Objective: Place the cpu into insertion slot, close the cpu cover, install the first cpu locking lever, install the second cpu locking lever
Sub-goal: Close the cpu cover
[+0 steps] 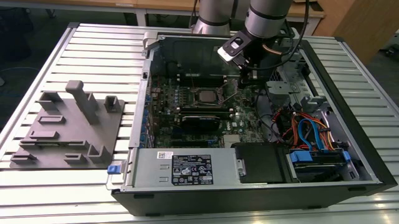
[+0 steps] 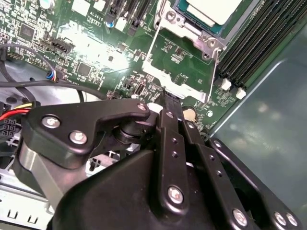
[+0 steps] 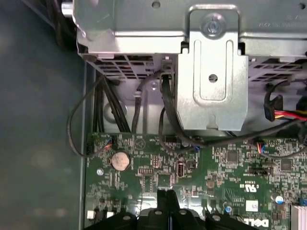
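Observation:
The cpu point(image 2: 213, 8), with its silver-grey top, lies in the insertion slot point(image 2: 192, 26) on the green board; in the exterior view the cpu point(image 1: 206, 96) is mid-board. The cpu cover point(image 2: 180, 81) is swung open away from the slot, and board shows through its window. Thin wire levers point(image 2: 212, 72) run along its sides. My gripper point(image 2: 169, 96) is shut, its black tips pressed together right at the cover's outer edge. In the exterior view the gripper point(image 1: 242, 83) hangs just to the right of the slot. In the first wrist view the gripper point(image 3: 167, 194) is over the board.
The open computer case point(image 1: 349, 79) lies on a slatted table. A silver drive cage point(image 3: 211, 72) and black cables point(image 3: 103, 110) are beside the board. Long black memory slots point(image 2: 259, 43) flank the socket. A grey fixture plate point(image 1: 68, 130) lies on the exterior view's left.

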`<state>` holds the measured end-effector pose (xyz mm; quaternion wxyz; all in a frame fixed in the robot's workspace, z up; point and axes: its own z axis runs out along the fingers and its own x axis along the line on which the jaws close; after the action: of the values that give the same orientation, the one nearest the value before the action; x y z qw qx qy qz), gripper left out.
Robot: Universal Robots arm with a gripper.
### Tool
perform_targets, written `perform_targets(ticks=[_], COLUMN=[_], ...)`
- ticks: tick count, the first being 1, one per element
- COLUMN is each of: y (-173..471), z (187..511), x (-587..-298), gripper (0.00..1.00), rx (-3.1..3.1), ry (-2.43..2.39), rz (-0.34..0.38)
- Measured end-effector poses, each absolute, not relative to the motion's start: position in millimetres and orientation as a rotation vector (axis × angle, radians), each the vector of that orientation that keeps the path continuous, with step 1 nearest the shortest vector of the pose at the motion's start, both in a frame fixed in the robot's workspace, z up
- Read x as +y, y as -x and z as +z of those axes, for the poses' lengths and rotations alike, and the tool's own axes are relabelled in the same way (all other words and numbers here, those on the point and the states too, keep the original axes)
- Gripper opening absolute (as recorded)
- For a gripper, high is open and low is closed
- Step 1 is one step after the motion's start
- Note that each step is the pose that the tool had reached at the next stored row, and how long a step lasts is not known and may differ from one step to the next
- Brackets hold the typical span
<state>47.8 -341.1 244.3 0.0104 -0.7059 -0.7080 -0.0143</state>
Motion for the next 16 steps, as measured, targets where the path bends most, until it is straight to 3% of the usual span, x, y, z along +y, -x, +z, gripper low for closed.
perform_targets(ticks=[16], y=[-43.5], z=[244.3], x=[-341.0], gripper=[0.11], rx=[-2.21], ry=[2.203], rz=[-0.045])
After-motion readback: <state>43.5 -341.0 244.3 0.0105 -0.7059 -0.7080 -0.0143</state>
